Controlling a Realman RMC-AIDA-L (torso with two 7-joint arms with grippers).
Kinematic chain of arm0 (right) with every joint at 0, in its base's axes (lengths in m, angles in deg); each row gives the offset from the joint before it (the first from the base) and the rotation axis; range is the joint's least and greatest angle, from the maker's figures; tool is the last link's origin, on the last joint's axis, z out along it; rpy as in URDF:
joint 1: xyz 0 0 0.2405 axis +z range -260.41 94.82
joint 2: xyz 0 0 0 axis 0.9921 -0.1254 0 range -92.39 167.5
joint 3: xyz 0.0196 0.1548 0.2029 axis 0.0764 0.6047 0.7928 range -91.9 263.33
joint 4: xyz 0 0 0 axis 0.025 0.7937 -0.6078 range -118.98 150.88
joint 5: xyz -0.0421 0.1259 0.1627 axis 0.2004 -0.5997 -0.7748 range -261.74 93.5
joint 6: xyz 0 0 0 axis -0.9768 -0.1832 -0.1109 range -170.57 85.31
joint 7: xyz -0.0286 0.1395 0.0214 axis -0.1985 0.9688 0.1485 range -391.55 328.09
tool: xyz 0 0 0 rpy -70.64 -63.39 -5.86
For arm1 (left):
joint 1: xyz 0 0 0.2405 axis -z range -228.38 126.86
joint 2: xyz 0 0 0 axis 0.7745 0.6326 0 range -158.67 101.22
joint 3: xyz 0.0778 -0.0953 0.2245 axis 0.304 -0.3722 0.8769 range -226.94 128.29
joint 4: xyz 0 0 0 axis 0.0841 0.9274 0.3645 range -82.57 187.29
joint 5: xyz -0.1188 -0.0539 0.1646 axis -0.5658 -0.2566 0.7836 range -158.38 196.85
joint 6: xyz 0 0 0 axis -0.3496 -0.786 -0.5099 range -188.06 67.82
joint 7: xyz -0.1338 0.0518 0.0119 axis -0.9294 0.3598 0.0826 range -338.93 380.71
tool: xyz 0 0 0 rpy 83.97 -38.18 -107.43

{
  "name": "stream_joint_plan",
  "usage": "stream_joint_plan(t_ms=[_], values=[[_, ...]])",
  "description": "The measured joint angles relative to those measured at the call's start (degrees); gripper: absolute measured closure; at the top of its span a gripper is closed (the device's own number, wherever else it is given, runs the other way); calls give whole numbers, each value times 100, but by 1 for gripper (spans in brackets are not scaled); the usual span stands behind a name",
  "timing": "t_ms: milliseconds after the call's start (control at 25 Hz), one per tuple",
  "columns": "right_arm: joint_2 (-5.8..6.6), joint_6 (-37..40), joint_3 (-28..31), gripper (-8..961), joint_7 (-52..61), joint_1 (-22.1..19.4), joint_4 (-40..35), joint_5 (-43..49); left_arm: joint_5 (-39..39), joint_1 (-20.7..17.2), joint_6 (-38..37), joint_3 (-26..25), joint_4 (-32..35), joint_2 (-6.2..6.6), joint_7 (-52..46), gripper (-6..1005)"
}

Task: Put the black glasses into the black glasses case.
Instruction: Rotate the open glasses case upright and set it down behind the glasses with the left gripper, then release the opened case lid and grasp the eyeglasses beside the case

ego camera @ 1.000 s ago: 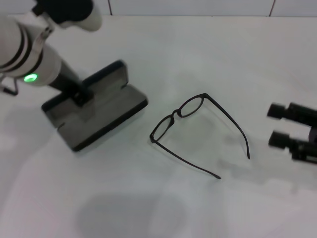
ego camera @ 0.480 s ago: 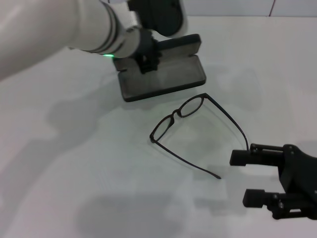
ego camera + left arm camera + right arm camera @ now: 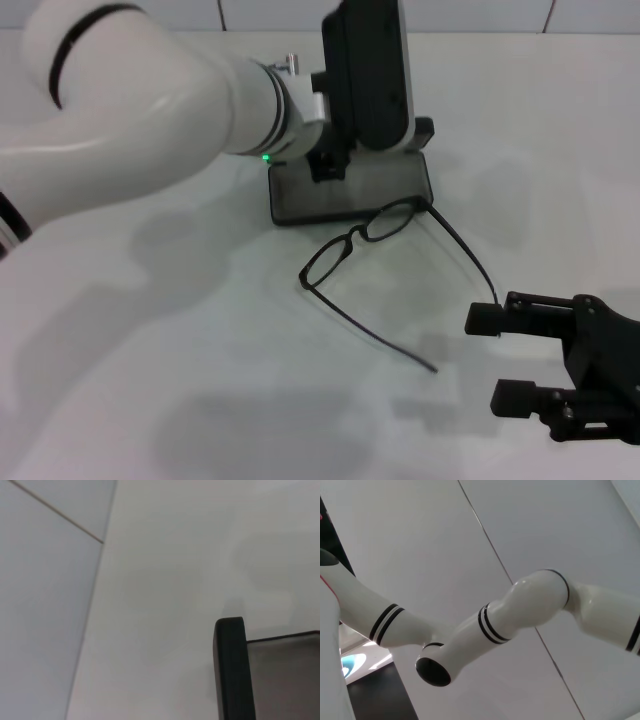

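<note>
The black glasses (image 3: 358, 236) lie open on the white table, temple arms pointing toward me. The black glasses case (image 3: 352, 190) stands open just behind them, its lid (image 3: 367, 68) upright and its grey-lined base touching the frame's right hinge. My left gripper (image 3: 329, 163) is shut on the case's lid, near its middle. The left wrist view shows mostly table and wall, with a case edge (image 3: 230, 670) and grey lining (image 3: 286, 679) at the lower right. My right gripper (image 3: 500, 358) is open and empty at the front right, its upper finger (image 3: 490, 319) right by the right temple's tip.
My big white left arm (image 3: 130, 130) stretches across the left and back of the table. The white table (image 3: 180, 380) meets a tiled wall at the back. The right wrist view shows only the left arm (image 3: 520, 610) and the wall.
My left gripper carried the open case from the left to just behind the glasses, nudging them slightly. My right gripper came in from the right edge to the temple tips, then held still.
</note>
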Motion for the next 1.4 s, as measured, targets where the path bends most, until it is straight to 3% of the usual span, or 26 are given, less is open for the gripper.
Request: stream_joint_plan(t_ms=[640, 880, 1120, 1200, 1280, 1400], values=[[45, -36, 25, 241, 11, 30, 0, -1, 37, -106, 245, 307, -77, -11, 11, 802], [175, -105, 29, 243, 15, 25, -27, 8, 20, -134, 15, 266, 240, 7, 13, 575], [447, -508, 0, 244, 394, 221, -314, 340, 11, -524, -331, 177, 1247, 14, 15, 540], [480, -545, 7, 245, 478, 269, -444, 416, -5, -982, -386, 162, 2134, 14, -29, 534], [534, -722, 14, 245, 679, 334, -1052, 552, -85, -1181, -390, 130, 2476, 12, -69, 533], [553, -1094, 17, 246, 1164, 437, -1836, 987, -750, -1776, -100, -123, 3349, 6, -107, 531]])
